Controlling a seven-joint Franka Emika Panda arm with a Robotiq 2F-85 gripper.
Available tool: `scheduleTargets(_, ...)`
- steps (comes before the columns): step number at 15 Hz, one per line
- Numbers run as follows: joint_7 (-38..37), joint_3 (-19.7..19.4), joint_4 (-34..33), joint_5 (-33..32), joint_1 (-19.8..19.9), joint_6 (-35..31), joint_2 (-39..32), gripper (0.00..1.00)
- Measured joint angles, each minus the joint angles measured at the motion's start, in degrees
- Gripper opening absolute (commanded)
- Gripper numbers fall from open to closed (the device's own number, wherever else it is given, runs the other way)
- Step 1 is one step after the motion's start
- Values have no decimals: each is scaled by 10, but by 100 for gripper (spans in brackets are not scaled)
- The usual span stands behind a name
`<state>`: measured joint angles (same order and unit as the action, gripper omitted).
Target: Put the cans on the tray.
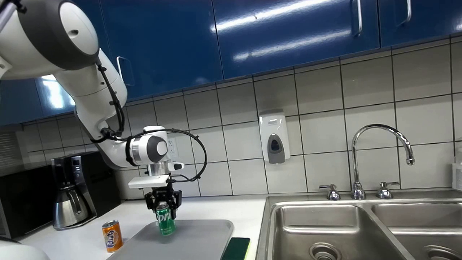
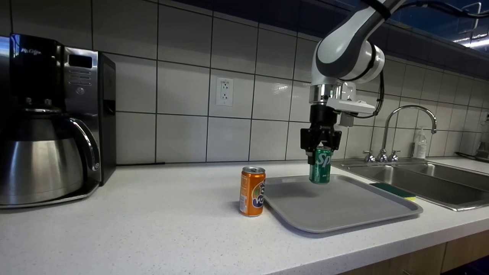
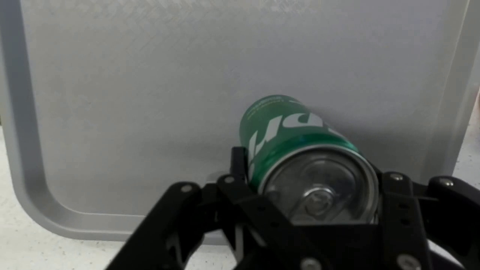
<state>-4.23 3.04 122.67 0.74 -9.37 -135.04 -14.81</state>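
Hand, one, tight on one green can over one tray, one orange can beside that tray

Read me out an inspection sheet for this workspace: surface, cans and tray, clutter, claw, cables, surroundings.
Surface: white speckled countertop, with the grey tray lying on it.
Job's things: green can held over the tray, seemingly just clear of it; orange can upright on the countertop beside the tray.
Clutter: dark green pad with a yellow edge, probably a sponge, between the tray and the sink.
Claw: closed on the green can.
Cables: black cable looping out from the arm, higher than the cans.
Surroundings: coffee maker, wall soap dispenser, tap, blue cupboards.
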Motion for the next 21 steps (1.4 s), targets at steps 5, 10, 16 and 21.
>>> scheduleTargets(5,2,0,24,0,11,-26,-5,39)
scheduleTargets(10,4,-3,38,0,30,-37,-2,39)
scheduleTargets(16,8,-7,51,2,46,-46,-2,39)
scheduleTargets(21,8,-7,56,2,50,-54,-3,39)
